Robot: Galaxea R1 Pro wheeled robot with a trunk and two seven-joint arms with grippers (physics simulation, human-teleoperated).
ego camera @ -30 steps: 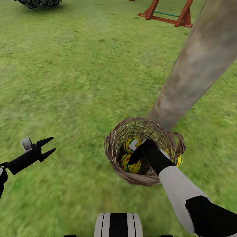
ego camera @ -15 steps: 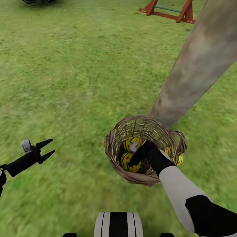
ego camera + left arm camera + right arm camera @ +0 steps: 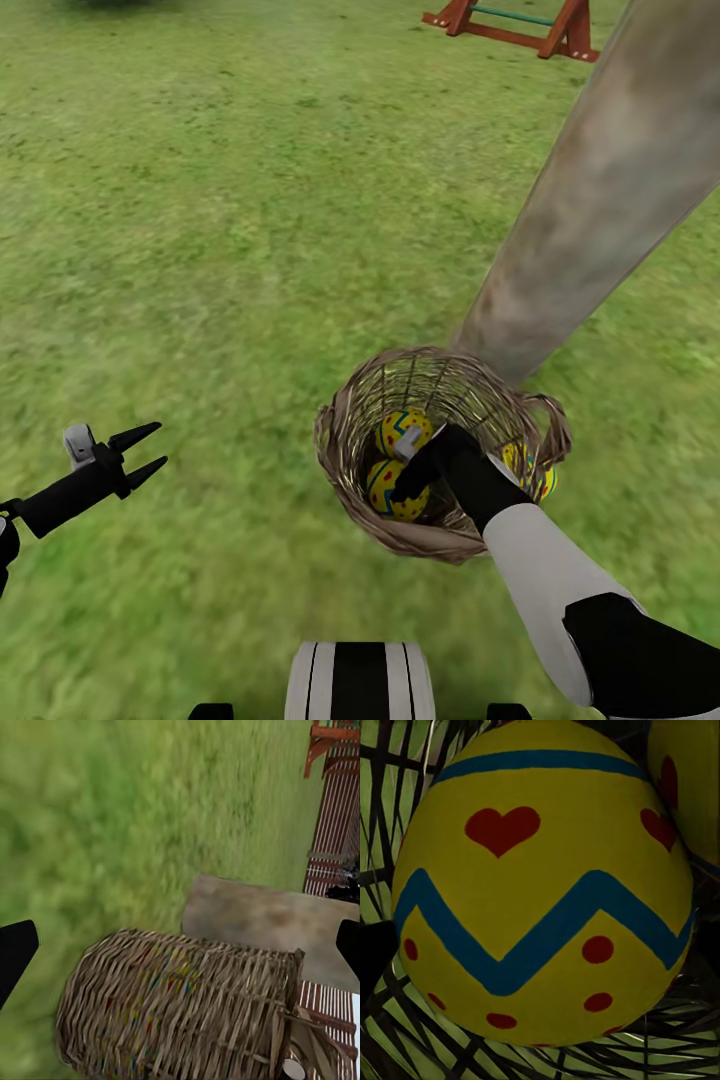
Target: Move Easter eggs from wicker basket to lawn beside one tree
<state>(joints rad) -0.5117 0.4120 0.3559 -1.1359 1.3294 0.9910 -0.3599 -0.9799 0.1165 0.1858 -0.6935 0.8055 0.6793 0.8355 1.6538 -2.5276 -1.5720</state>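
Note:
The wicker basket (image 3: 345,450) stands on the lawn (image 3: 220,250) right at the foot of the leaning grey-brown tree (image 3: 610,190). Two yellow Easter eggs (image 3: 403,430) (image 3: 385,492) lie inside it, and a third egg (image 3: 532,475) shows through the weave at its right side. My right gripper (image 3: 408,470) reaches down into the basket between the two eggs. In the right wrist view, my right gripper (image 3: 540,952) is open, its dark fingers at either side of one egg (image 3: 540,855). My left gripper (image 3: 160,445) hovers open over the grass to the left, facing the basket (image 3: 172,1012) and the trunk (image 3: 262,919).
A red-brown wooden playset (image 3: 520,25) stands far back on the grass. A slatted wooden fence (image 3: 334,817) runs behind the tree. My own base (image 3: 360,680) shows at the near edge. Open grass stretches left of and behind the basket.
The head camera has shifted a little, so the playset sits higher in the picture. Both arms hold nearly the same pose, with the right gripper still inside the basket.

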